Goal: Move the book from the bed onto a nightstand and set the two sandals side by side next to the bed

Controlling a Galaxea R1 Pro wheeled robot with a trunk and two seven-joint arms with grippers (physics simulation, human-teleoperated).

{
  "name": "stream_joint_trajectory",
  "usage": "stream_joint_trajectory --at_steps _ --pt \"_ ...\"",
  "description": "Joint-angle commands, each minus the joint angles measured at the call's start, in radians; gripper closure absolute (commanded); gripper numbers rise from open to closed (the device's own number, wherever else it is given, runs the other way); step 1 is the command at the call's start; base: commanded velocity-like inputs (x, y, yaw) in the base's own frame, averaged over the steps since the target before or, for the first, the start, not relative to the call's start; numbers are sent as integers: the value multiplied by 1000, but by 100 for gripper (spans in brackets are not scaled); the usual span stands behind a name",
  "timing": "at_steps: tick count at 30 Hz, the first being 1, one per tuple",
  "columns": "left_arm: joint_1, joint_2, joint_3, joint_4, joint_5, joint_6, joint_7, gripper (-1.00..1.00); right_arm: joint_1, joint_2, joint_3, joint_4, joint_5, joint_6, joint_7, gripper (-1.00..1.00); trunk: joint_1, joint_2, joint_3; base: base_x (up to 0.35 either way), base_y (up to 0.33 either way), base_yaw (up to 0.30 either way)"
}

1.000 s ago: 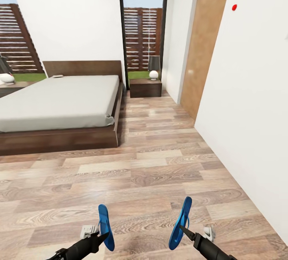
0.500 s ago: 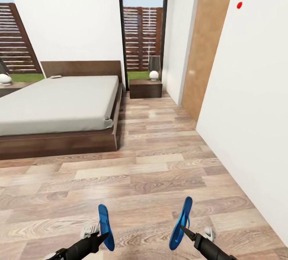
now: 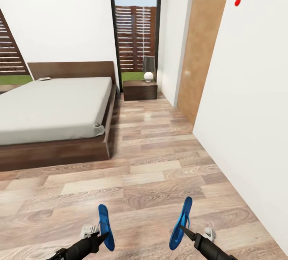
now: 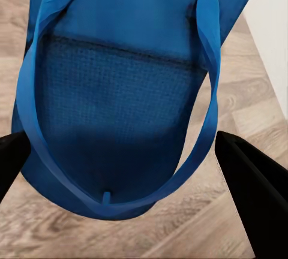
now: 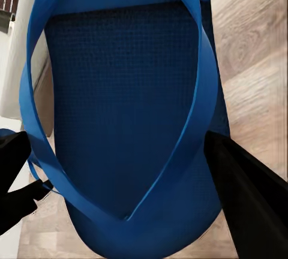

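Head view: the left hand (image 3: 105, 234) pinches one blue sandal (image 3: 105, 227) by its low end, and the right hand (image 3: 181, 228) pinches the other sandal (image 3: 181, 223) the same way, so both stand up on edge above the wood floor (image 3: 160, 172). The bed (image 3: 52, 107) is far ahead of the left hand and off to that side. The nightstand (image 3: 139, 90) w/ a small lamp (image 3: 149, 67) sits far ahead, about between the two hands. A thin flat thing, prob. the book (image 3: 45, 78), lies at the far end of the bed by the headboard; too small to be sure. Left wrist view: the sandal (image 4: 120, 91) sits right between the two dark fingers (image 4: 255, 193), strap side facing the cam. Right wrist view: same thing, the sandal (image 5: 126, 109) is squeezed between the fingers (image 5: 249, 199). I think these are light, soft and bendy foam, not easy to break, but floppy, so a grip near the end lets the rest wobble; a hold nearer the middle would prob. be steadier. No brand, label or writing can be read anywhere.
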Motion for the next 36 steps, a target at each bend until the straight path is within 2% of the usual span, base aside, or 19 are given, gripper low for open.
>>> stream_joint_trajectory --at_steps 1,9,36 --pt "0 0 9 0 -10 -6 -2 100 -1 0 -1 1 -3 1 3 100 0 0 -1 312 -106 -286" --pt "0 0 9 0 -10 -6 -2 100 -1 0 -1 1 -3 1 2 100 0 0 -1 310 -109 -199" --pt "0 0 9 0 -10 -6 0 100 -1 0 -1 1 -3 1 2 100 0 0 -1 308 -112 -3"
